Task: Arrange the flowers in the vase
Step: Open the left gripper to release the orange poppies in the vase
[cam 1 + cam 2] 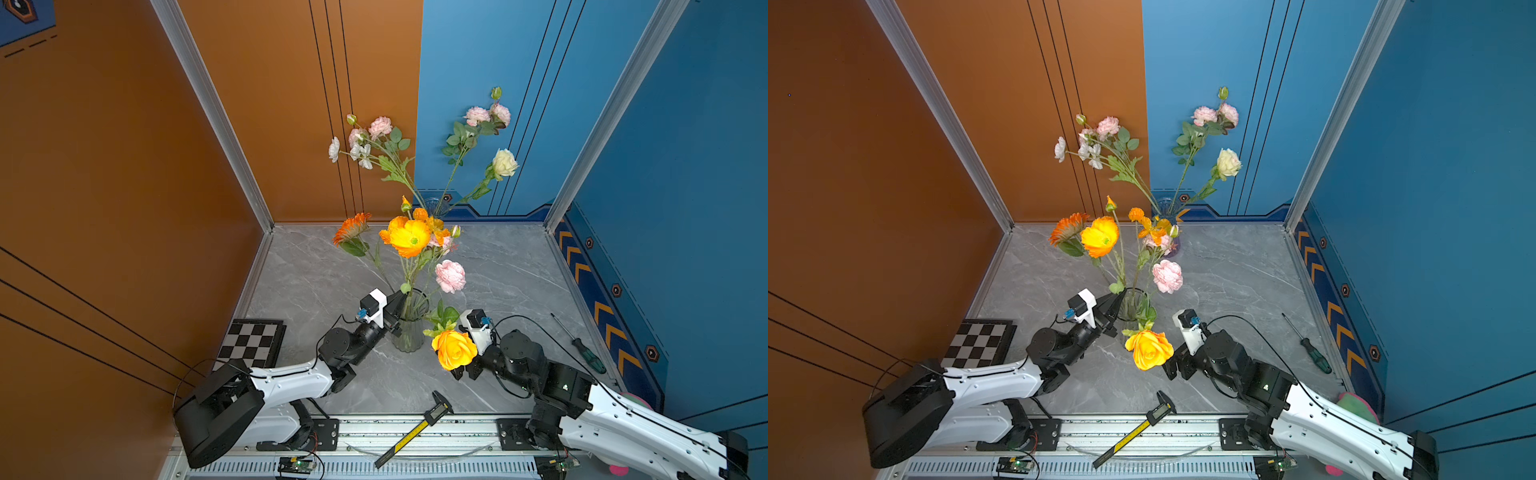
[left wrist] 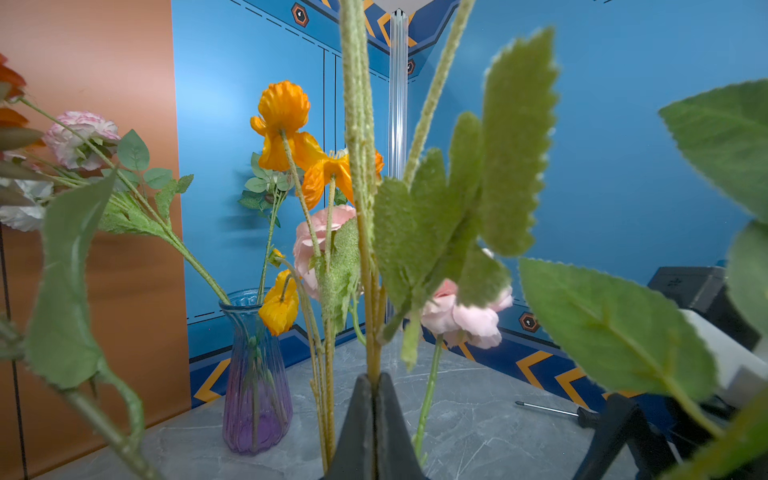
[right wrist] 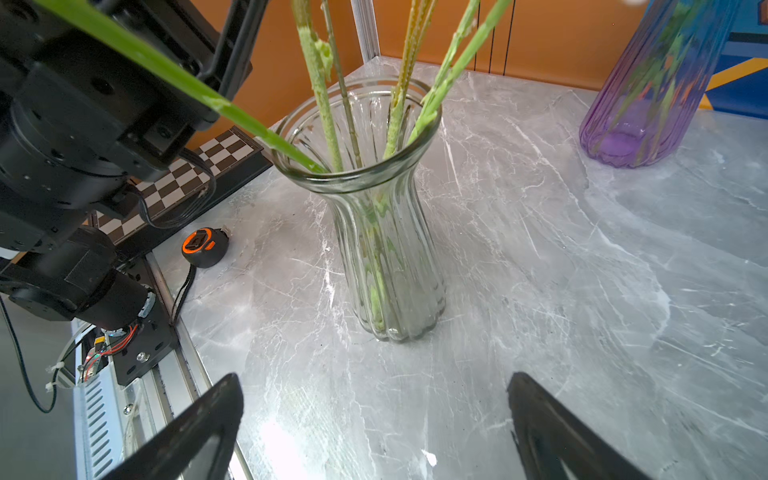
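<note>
In both top views a clear vase [image 1: 409, 332] stands on the grey marbled surface [image 1: 519, 282] between the two arms. The flowers [image 1: 409, 237] rise from it: an orange daisy, yellow poppies, pink blooms, and a yellow rose [image 1: 454, 350] drooping toward the right arm. The left tool [image 1: 400, 300] sits at the vase's rim, in among the stems. The right tool [image 1: 465, 374] hangs low just beside the yellow rose. A purple vase [image 1: 438, 206] by the back wall holds pink, white and cream blooms. A chessboard [image 1: 251, 340], a caliper [image 1: 415, 428] and a screwdriver [image 1: 582, 345] lie near the edges.

From the left wrist, the left tool [image 2: 374, 380] has its fingers pressed together, and a yellow-green stem runs down into the notch at their tips. Whether it is truly clamped I cannot tell. Leaves and pink blooms crowd close.

From the right wrist, the right tool [image 3: 374, 378] stands spread wide with nothing between its fingers, facing the clear vase [image 3: 386, 257], where the stems lean on the rim. A tape measure [image 3: 205, 247] lies near the left arm.
</note>
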You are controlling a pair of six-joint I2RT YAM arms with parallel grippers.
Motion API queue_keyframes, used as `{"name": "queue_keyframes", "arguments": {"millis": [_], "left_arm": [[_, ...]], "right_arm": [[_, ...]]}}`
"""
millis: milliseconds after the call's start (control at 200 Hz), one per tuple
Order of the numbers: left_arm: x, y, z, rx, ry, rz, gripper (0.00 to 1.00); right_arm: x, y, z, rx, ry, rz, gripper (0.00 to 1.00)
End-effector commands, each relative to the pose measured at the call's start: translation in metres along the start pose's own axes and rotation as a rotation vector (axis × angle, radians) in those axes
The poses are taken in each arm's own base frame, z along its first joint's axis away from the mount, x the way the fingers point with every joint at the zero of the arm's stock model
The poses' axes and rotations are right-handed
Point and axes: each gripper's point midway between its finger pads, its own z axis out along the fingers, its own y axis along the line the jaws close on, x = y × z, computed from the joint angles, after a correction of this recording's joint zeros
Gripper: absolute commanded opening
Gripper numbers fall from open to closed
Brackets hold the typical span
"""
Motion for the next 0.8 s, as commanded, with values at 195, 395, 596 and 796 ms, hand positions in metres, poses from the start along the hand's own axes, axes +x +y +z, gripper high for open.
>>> {"name": "queue_keyframes", "arguments": {"millis": [195,395,596,796], "left_arm": [[0.002,0.001,-0.021,-0.016,-0.002,-0.012,0.08],[0.006,0.000,-0.032,-0.010,0.009,-0.028,0.16],[0.007,-0.005,-0.037,-0.005,0.011,-0.038,0.18],[0.007,-0.009,-0.050,-0.011,0.013,-0.047,0.24]], "right_arm": [[-0.004,0.001,0.000,-0.006,-0.022,0.023,1.00],[-0.005,0.003,0.004,-0.009,-0.017,0.019,1.00],[-0.007,0.005,0.007,-0.020,-0.015,0.016,1.00],[-0.007,0.005,0.007,-0.017,-0.012,0.008,1.00]]}}
